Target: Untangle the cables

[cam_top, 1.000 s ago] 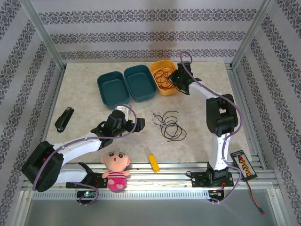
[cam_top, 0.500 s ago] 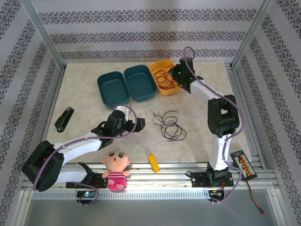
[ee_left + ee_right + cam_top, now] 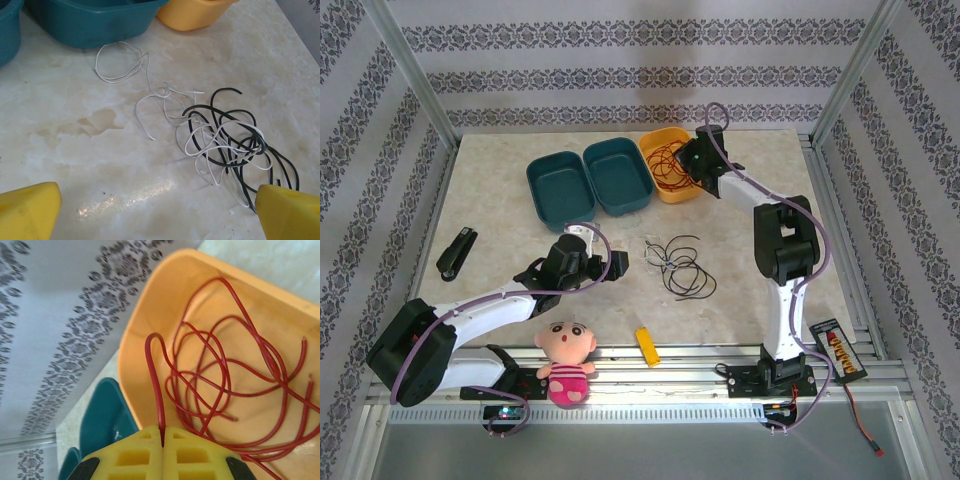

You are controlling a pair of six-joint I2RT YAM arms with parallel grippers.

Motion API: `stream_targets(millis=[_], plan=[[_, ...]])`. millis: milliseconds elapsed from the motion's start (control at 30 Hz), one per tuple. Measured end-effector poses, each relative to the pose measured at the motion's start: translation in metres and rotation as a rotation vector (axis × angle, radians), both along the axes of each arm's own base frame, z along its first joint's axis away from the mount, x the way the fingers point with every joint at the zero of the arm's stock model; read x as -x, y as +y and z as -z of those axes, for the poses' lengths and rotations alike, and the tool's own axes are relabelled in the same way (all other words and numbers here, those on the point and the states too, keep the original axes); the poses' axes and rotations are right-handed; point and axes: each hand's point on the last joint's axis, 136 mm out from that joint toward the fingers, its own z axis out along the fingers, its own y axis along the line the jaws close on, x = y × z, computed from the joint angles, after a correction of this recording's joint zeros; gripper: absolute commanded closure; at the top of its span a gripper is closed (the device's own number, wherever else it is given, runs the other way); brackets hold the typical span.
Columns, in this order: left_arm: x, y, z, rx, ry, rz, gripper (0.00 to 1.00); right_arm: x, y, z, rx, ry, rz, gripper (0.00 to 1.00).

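Top view: you see both arms at once. The left gripper (image 3: 608,262) hangs just left of the black and white cables (image 3: 678,268), which lie on the table (image 3: 490,160) near frame centre. The right gripper (image 3: 688,165) sits at the yellow bin (image 3: 650,150), upper centre.
Left wrist view: here you can tell single strands apart, which the top view blurs into one small knot.
Right wrist view: here you see the inside of the bin and the red cable (image 3: 225,385) coiled on its floor.
Left pincer: jaws wide apart and holding nothing. Its yellow fingertips (image 3: 27,210) sit in the lower corners of the left wrist view, and the tangle's lower end lies just beside the right one.
Right pincer: pressed together on the red cable, with one strand entering the seam between the pads.
Tangle, long axis: in the left wrist view it runs from upper left, a white loop near the teal bin (image 3: 90,20), to lower right, where black and white strands cross densely.
Red cable, direction: the pinched strand rises straight up the frame and hooks over near the bin wall. The other loops spread rightward, with loose ends at the right edge.
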Motion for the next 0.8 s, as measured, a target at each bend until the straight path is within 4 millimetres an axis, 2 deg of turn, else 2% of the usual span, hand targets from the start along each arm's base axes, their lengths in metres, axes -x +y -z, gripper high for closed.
stream_targets(millis=[100, 400, 500, 600, 700, 800], plan=[[0.0, 0.0, 0.0, 0.0, 0.0, 0.0, 0.01, 0.003, -0.001, 0.006, 0.004, 0.02, 0.0, 0.98], [0.0, -0.001, 0.001, 0.0, 0.004, 0.004, 0.01, 0.022, -0.013, 0.032, 0.121, 0.13, -0.014, 0.79], [0.001, -0.001, 0.002, 0.0, 0.007, 0.007, 0.01, 0.028, -0.017, 0.035, 0.165, 0.151, -0.024, 0.73], [0.001, -0.002, 0.004, 0.0, 0.014, 0.013, 0.01, 0.032, -0.022, 0.027, 0.203, 0.149, -0.027, 0.67], [0.002, -0.003, 0.005, 0.0, 0.019, 0.017, 0.01, 0.036, -0.027, 0.013, 0.24, 0.131, -0.025, 0.62], [0.002, -0.003, 0.005, 0.002, 0.019, 0.019, 0.01, 0.04, -0.033, -0.006, 0.267, 0.1, -0.015, 0.61]])
